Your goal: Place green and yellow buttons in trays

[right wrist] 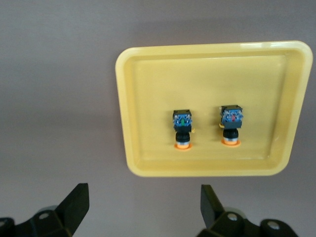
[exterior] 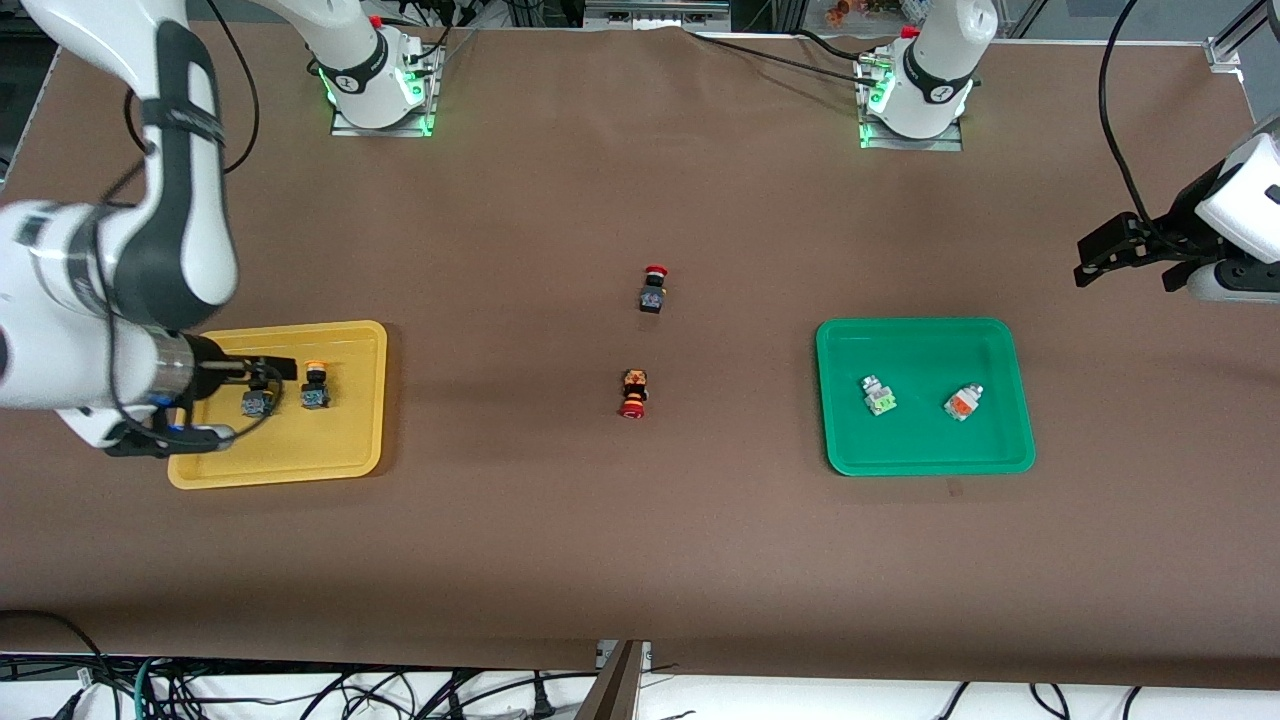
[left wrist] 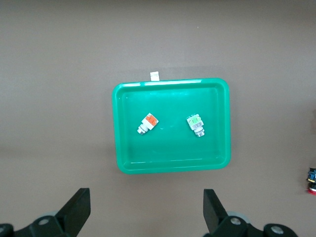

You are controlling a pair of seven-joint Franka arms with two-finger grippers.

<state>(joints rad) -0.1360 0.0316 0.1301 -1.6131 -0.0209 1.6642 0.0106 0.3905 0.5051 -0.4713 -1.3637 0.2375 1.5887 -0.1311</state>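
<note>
— Where are the pincers?

— The right pincer (right wrist: 143, 210) hangs released over the yellow tray (exterior: 360, 340), where both yellow-capped buttons (exterior: 315, 386) lie. The left pincer (left wrist: 147, 212), also spread wide, hangs off the green tray's (exterior: 1000, 335) end of the table (exterior: 640, 560).

— The silvery buttons?

— Both silvery buttons (exterior: 879, 395) lie in the green tray. Two red-capped buttons (exterior: 653, 289) lie mid-table between the trays.

no text, label, brand or number can be read anywhere in these views. a small white tag (left wrist: 154, 75) sits just beside the green tray (left wrist: 121, 148), but nothing on it is legible. the dark marks on the robot bases (exterior: 352, 82) are too small to make out.
</note>
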